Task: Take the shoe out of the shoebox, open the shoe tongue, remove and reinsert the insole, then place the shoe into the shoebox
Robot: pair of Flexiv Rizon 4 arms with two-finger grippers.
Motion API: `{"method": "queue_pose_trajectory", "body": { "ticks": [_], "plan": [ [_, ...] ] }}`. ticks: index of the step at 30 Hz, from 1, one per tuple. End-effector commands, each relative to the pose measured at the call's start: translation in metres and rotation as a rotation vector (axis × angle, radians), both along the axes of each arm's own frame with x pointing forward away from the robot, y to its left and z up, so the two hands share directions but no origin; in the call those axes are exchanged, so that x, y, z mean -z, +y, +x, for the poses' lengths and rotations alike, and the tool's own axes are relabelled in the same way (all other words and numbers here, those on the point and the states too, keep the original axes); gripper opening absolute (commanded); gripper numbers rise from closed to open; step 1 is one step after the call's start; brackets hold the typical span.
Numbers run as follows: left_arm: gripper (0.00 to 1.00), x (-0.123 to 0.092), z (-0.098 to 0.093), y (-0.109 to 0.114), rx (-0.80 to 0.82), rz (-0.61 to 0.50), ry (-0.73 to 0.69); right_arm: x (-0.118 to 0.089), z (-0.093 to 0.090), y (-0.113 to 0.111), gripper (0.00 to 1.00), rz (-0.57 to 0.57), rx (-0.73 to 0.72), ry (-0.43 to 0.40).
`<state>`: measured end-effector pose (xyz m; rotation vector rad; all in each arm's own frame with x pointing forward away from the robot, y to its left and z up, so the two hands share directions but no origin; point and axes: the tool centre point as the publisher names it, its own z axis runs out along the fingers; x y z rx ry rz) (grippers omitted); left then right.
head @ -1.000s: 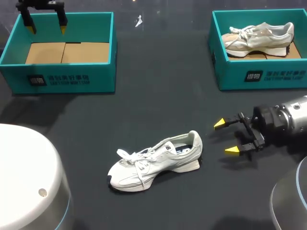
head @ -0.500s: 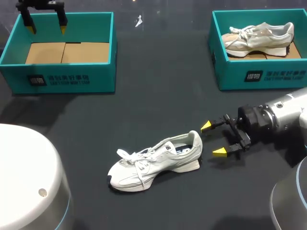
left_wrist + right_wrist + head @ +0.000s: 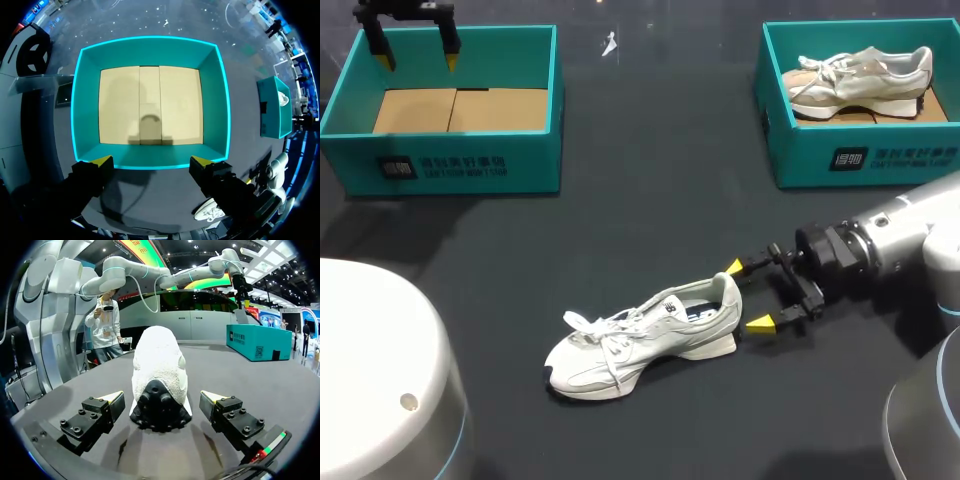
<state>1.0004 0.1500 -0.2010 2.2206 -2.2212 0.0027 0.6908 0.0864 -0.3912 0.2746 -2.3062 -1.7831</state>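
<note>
A white sneaker (image 3: pixel 645 334) lies on its sole on the dark table, toe to the left, heel to the right. My right gripper (image 3: pixel 747 296) is open at the shoe's heel, one yellow tip on each side of it and neither touching. In the right wrist view the heel of the sneaker (image 3: pixel 159 381) stands just ahead of the right gripper (image 3: pixel 164 396), between its spread fingers. My left gripper (image 3: pixel 416 52) hangs open above the far edge of the empty teal shoebox (image 3: pixel 460 160) at the back left. Straight under the left gripper (image 3: pixel 151 161) is that shoebox (image 3: pixel 150 102) with its cardboard floor.
A second teal shoebox (image 3: pixel 865 155) at the back right holds another pale sneaker (image 3: pixel 860 80). A small white scrap (image 3: pixel 609 44) lies at the back of the table. White rounded robot housings (image 3: pixel 380 380) fill the near left and near right corners.
My right gripper has slid left across the table, from well clear of the shoe to straddling its heel, staying open. The left arm and the shoe have not moved.
</note>
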Motion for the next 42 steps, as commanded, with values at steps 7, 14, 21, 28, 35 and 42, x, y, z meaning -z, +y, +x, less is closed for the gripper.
{"method": "queue_pose_trajectory", "body": {
  "ticks": [7,14,21,28,35,42],
  "plan": [
    [1.0,-0.001,0.0,0.0,0.0,0.001,0.001,-0.004,-0.012,0.013,1.0,-0.048,0.021,-0.013],
    [1.0,-0.001,0.0,0.0,0.0,0.001,0.001,0.001,-0.011,0.02,1.0,-0.066,0.025,-0.018],
    [1.0,-0.001,0.0,0.0,0.0,0.001,0.001,0.007,-0.009,0.024,1.0,-0.067,0.023,-0.034],
    [1.0,-0.001,0.0,0.0,0.0,0.001,0.001,0.01,-0.008,0.031,1.0,-0.082,0.015,-0.047],
    [1.0,-0.001,0.0,0.0,0.0,0.001,0.001,0.014,-0.008,0.036,1.0,-0.091,0.009,-0.048],
    [1.0,-0.001,0.0,0.0,0.0,0.001,0.001,0.016,-0.011,0.042,1.0,-0.085,-0.004,-0.046]
  ]
}}
